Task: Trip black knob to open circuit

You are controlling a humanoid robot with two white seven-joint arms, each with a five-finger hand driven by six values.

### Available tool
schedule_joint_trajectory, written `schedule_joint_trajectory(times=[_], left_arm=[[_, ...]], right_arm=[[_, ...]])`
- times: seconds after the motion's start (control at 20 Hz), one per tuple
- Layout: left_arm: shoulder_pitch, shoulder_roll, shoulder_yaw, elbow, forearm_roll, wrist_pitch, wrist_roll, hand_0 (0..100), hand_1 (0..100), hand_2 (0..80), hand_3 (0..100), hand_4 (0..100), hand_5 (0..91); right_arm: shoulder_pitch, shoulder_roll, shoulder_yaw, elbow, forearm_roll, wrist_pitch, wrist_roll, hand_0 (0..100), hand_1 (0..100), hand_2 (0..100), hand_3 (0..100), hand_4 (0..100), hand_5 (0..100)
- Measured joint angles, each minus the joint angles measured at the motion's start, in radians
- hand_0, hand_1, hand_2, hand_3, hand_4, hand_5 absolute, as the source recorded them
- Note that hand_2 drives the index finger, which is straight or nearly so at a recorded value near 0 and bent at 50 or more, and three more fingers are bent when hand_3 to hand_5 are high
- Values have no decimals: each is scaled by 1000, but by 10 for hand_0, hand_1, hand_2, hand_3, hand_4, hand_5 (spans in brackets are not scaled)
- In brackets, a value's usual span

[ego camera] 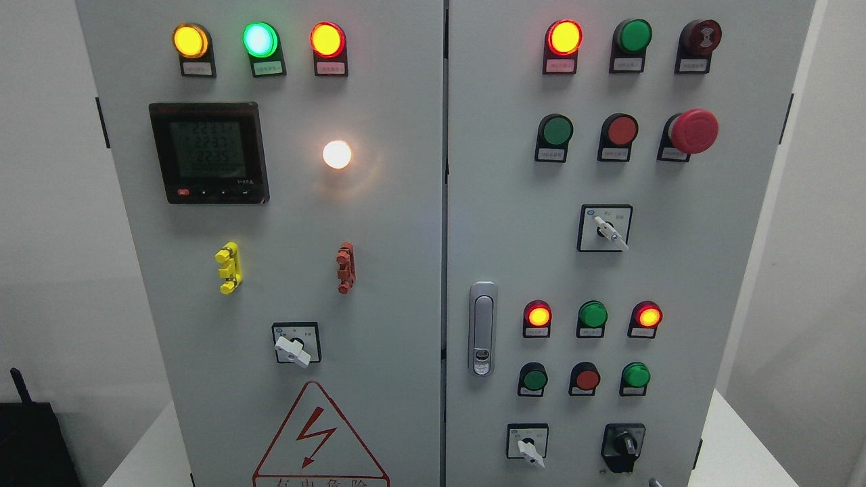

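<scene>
Neither arm, wrist nor hand of the robot shows clearly in the head view. The left side and the lower left of the picture hold no part of the body. At the bottom edge, right of the middle, a small pale grey tip point(653, 482) just pokes into view. It is too small to tell whether it is a finger of the right hand, and its pose cannot be read.
</scene>
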State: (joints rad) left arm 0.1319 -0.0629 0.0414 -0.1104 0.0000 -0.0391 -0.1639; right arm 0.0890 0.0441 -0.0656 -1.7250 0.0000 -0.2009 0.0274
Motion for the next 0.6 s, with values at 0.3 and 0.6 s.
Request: schedule_joint_trajectory(times=[0.3,0.6], left_arm=[[0,0,0,0,0,0,0,120,389,0,0,0,0],[0,0,0,0,0,0,0,120,389,0,0,0,0]], right_arm=[[-15,-1,0,-3,0,10,0,0,0,0,1000,978,1000],[-26,-2,1,-6,0,20,0,0,0,0,1000,979,1000]])
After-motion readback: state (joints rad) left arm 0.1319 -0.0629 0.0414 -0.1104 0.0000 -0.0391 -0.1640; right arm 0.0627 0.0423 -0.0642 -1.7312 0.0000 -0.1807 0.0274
